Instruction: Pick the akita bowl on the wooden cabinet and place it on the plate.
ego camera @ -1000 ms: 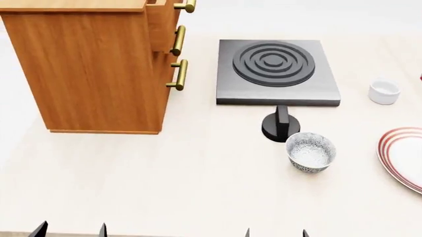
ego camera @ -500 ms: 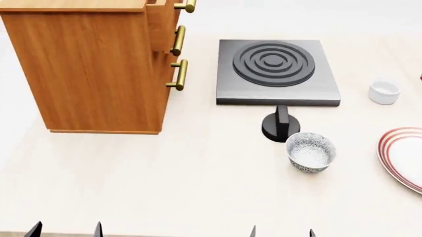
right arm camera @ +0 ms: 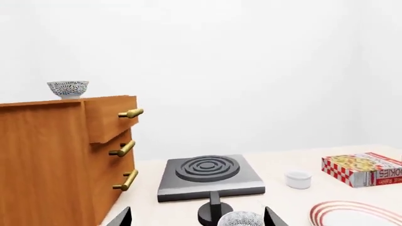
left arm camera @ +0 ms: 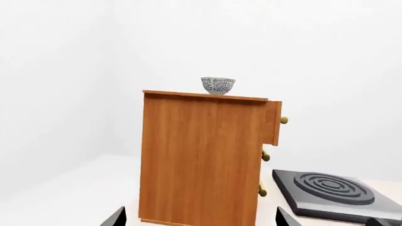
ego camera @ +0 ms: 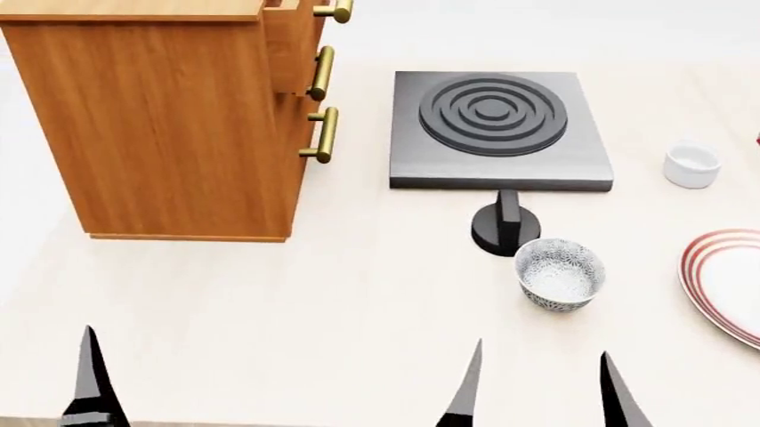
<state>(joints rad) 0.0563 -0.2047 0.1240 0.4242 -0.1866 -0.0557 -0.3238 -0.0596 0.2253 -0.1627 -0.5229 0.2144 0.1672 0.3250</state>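
You are near the start: the reach has begun. The akita bowl (left arm camera: 218,85) sits on top of the wooden cabinet (ego camera: 166,124), towards its back, well above the bench (ego camera: 297,311). A second patterned bowl (ego camera: 560,274) stands on the bench beside the stove knob (ego camera: 506,224) (not your target). The plate (ego camera: 727,283) lies at the right edge of the head view. Your left gripper (left arm camera: 197,219) and right gripper (ego camera: 540,391) both hang low over the near bench with jaws apart, nothing between them. Next, I judge, you should lift the left arm high and bring it over the cabinet top to straddle the bowl's rim.
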